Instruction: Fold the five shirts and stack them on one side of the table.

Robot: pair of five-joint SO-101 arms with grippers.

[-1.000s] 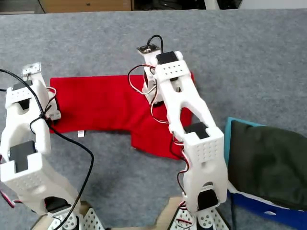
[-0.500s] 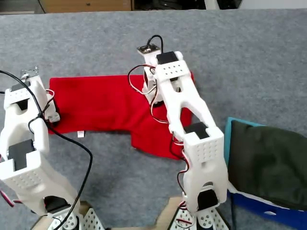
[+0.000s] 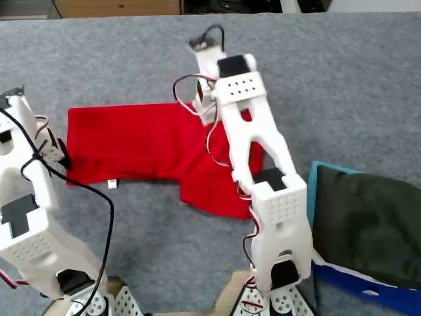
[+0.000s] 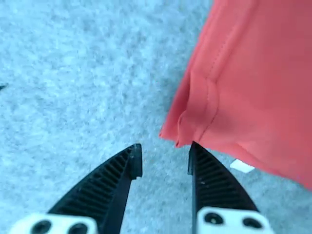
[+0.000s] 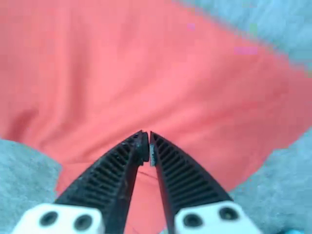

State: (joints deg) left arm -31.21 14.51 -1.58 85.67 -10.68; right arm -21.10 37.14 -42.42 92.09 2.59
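Observation:
A red shirt lies spread on the grey table, partly folded, with a white tag at its near edge. My left gripper is open just off the shirt's left near corner, low over the table with nothing between its fingers. In the high view it sits beside the shirt's left edge. My right gripper is shut above the red cloth, over the shirt's far right part, beneath the right arm. I see no cloth pinched in it.
A stack of folded shirts, dark green over blue and teal, lies at the table's right near side. Grey tabletop stretches beyond and to the right of the red shirt. Wooden furniture stands past the far edge.
The left arm has drawn leftward, off the shirt's left edge. The right arm has shifted toward the far side of the table. The shirt lies as before.

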